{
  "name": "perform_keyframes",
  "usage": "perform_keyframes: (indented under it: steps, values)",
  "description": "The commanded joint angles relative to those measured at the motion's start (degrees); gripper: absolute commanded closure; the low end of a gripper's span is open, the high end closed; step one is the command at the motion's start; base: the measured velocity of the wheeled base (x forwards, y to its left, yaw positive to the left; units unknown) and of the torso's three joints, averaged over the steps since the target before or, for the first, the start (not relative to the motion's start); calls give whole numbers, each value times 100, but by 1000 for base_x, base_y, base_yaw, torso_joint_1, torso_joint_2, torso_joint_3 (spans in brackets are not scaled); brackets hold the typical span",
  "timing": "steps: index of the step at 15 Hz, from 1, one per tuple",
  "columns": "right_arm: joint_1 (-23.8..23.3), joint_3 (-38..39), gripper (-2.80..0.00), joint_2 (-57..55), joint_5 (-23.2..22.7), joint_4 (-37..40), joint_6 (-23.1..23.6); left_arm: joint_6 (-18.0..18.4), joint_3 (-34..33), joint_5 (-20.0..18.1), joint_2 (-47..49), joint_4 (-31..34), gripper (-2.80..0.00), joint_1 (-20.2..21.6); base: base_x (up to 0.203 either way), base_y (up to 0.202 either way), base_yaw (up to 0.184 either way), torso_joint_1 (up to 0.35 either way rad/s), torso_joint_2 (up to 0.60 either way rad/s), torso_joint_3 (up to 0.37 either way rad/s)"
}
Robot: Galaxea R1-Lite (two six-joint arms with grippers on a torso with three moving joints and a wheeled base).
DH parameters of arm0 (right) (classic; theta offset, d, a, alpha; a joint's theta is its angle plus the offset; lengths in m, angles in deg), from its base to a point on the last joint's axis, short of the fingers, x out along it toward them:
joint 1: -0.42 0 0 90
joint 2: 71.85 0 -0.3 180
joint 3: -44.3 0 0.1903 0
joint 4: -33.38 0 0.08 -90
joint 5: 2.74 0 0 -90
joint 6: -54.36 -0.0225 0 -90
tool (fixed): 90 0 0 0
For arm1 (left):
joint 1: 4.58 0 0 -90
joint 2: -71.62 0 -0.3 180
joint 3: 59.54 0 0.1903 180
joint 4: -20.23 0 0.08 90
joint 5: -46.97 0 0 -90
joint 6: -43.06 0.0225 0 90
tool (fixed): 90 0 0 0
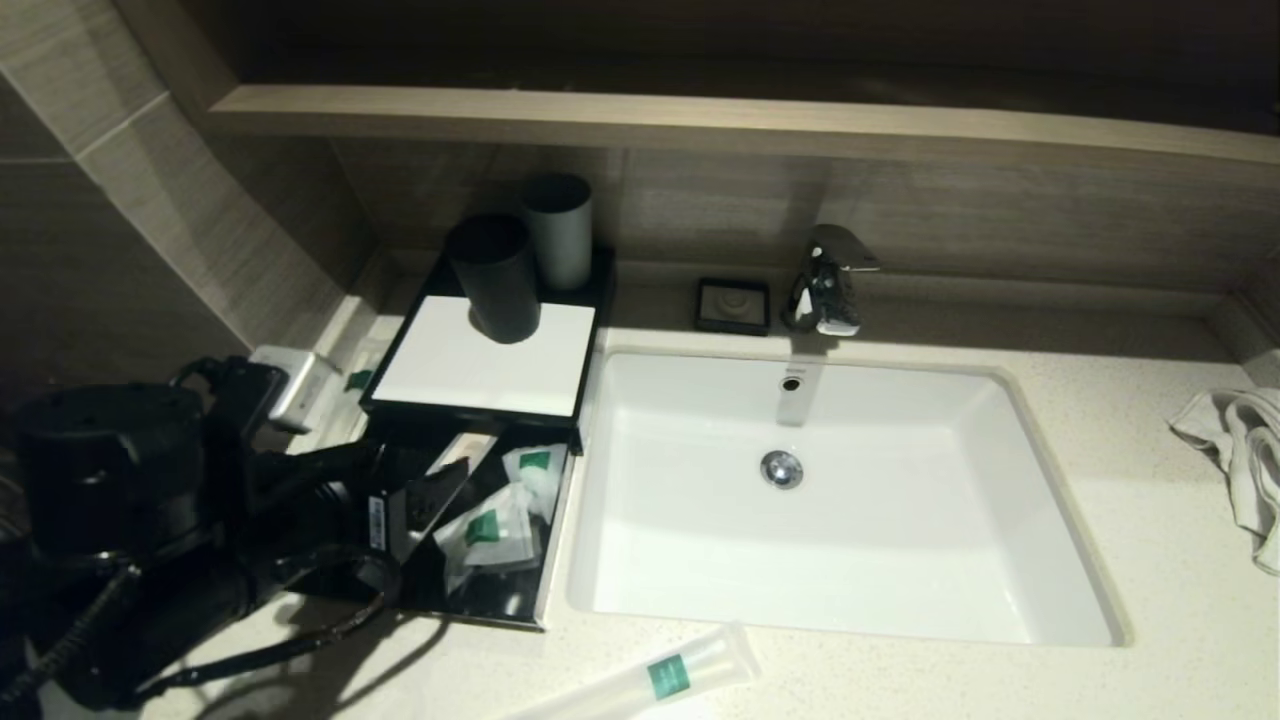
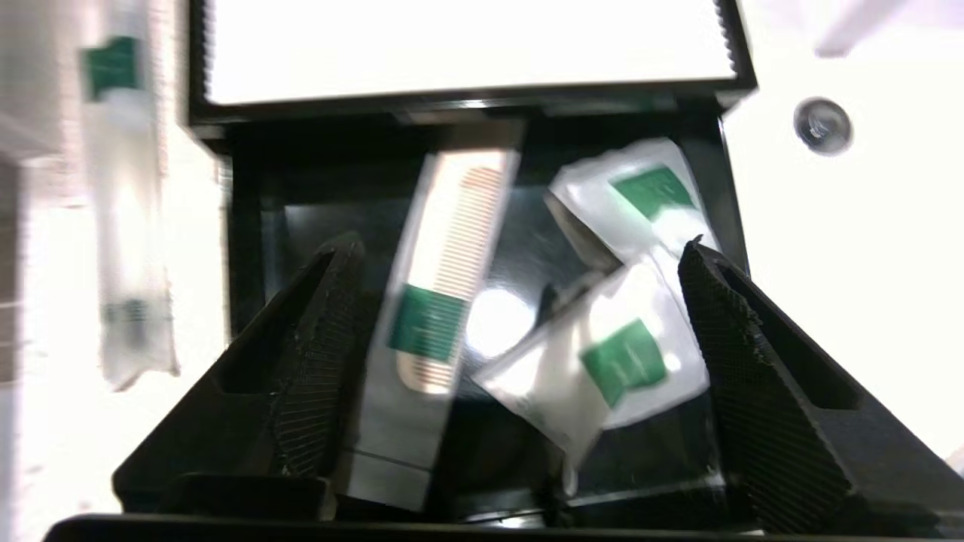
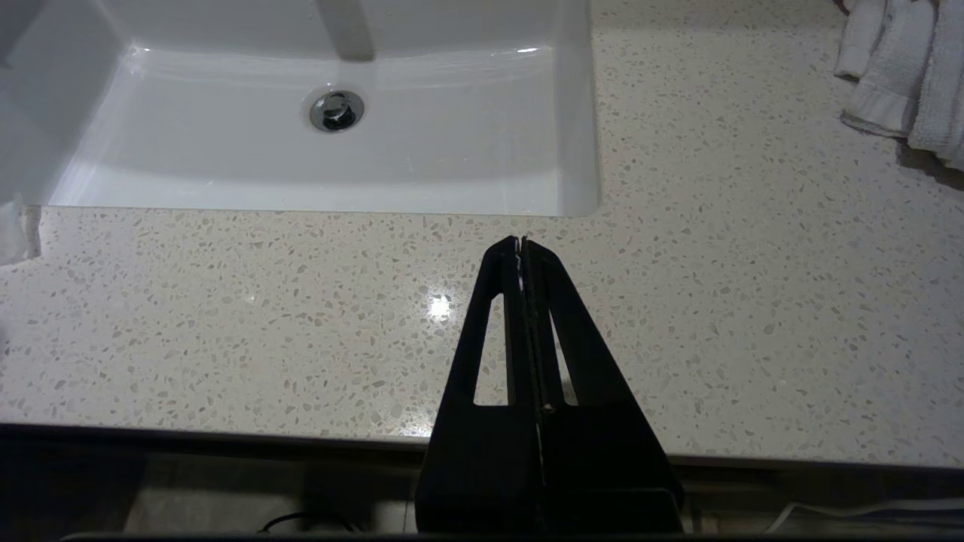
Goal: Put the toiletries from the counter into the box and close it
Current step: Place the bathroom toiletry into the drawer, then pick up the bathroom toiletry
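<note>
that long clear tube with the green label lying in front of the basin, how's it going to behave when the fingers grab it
The long clear tube looks like a slim plastic sleeve, so it is probably light and may flex or crumple if pinched. Its glossy wrap could slip between the fingers. Lying flat on the counter with a rounded profile, it may roll or skid when nudged sideways.

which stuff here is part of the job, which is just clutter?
Job:
- box, drawer open
- comb packet and two pouches in the drawer
- tube on the counter
- left gripper, open over the drawer

Clutter:
- two cups
- soap dish
- tap
- towel
- right gripper, shut, parked
</note>
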Motion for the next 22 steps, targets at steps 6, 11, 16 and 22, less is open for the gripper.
perform_keyframes:
  steps: [6,11,16,22]
  values:
    - [0,0,0,-9,2,1,1,-118,341,429,-9,-51,0,1307,0,0,0,0,0,0]
    - [0,0,0,-9,2,1,1,-101,378,403,-43,-32,0,1789,0,0,0,0,0,0]
    - [0,0,0,-9,2,1,1,-75,385,210,73,27,0,2317,0,0,0,0,0,0]
    - [0,0,0,0,2,1,-6,-75,389,-492,349,28,0,2745,0,0,0,0,0,0]
